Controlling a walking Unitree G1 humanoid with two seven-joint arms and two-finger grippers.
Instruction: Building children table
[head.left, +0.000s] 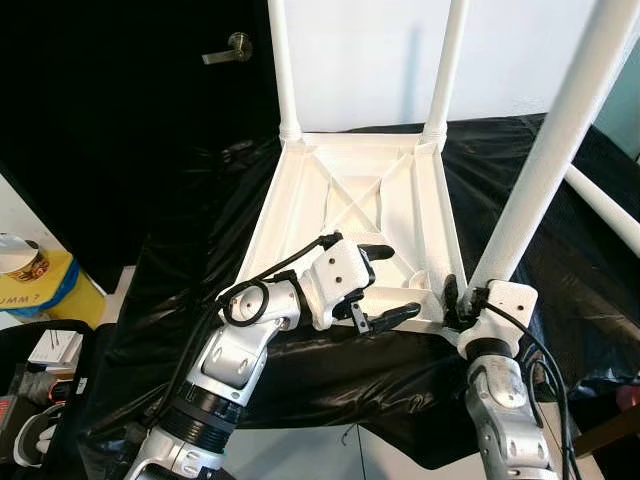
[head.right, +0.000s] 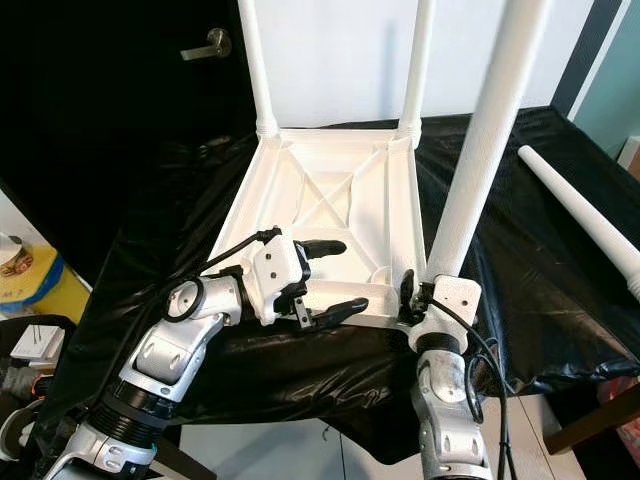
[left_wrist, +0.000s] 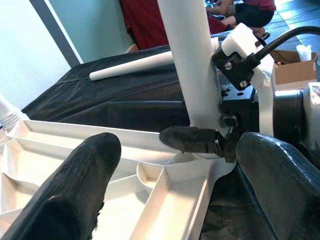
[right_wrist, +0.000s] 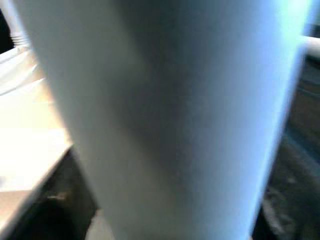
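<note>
Between the right gripper (head.left: 452, 300) clamped jaws, white leg (head.left: 545, 165); left gripper (head.left: 385, 283) jaws agape.

Even daylight lit the head views sharply. The white tabletop (head.left: 350, 200) glared against the black sheet (head.left: 180, 250), and the upper left sank into darkness. The right wrist view was blurred, a table leg (right_wrist: 170, 120) out of focus.

A white tabletop (head.left: 340, 200) and white legs (head.left: 540, 170) lie on a black sheet (head.left: 180, 290), between black fingers (head.left: 385, 317) of silver arms (head.left: 235, 360).
</note>
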